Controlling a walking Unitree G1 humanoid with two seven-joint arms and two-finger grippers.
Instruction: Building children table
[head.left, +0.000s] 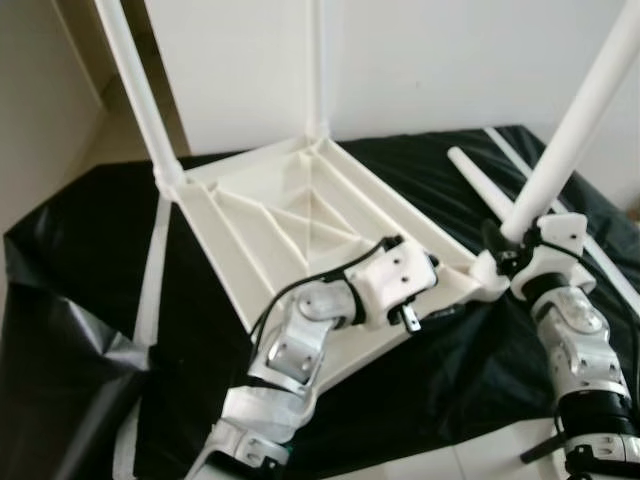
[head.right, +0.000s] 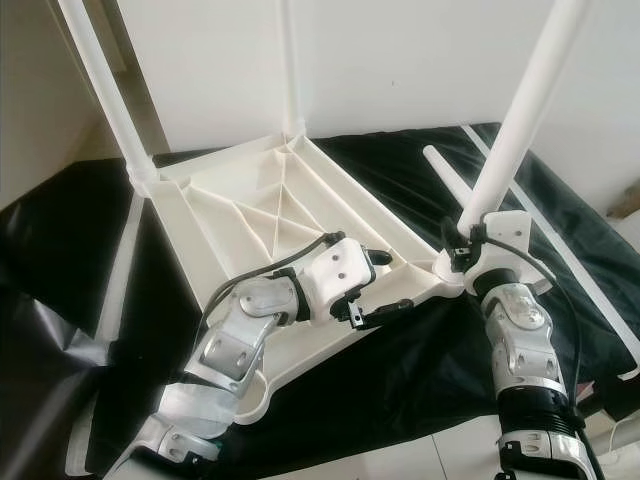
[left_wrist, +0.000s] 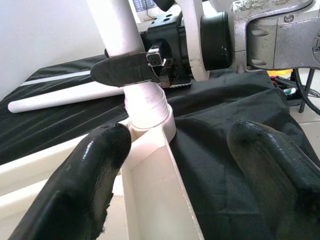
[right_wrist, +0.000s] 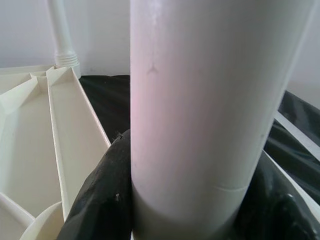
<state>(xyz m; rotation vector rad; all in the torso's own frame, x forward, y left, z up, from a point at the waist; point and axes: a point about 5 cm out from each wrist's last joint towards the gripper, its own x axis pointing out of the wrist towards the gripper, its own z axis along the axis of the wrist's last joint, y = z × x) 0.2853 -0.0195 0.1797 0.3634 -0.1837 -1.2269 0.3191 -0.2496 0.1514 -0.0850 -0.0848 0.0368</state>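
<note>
Misalignment is the main risk here. The right gripper (head.left: 512, 240) is pinching the white table leg (head.left: 580, 110) low down, just above the threaded end that is sitting in the corner socket (left_wrist: 150, 122) of the upturned white tabletop (head.left: 300, 220). That tabletop is lying on a bench draped in black cloth (head.left: 90, 260), with two other legs (head.left: 135, 80) already standing in the far corners and a spare leg (head.left: 480, 185) lying loose beside it. The left gripper (left_wrist: 175, 170) is resting over the tabletop's near edge, its fingers (left_wrist: 85, 180) spread and straddling the rim. If the leg is leaning while turning, the thread could probably be crossing and jamming. With nothing clamping the light tabletop, it may be sliding on the slippery cloth or rotating along with the leg.
</note>
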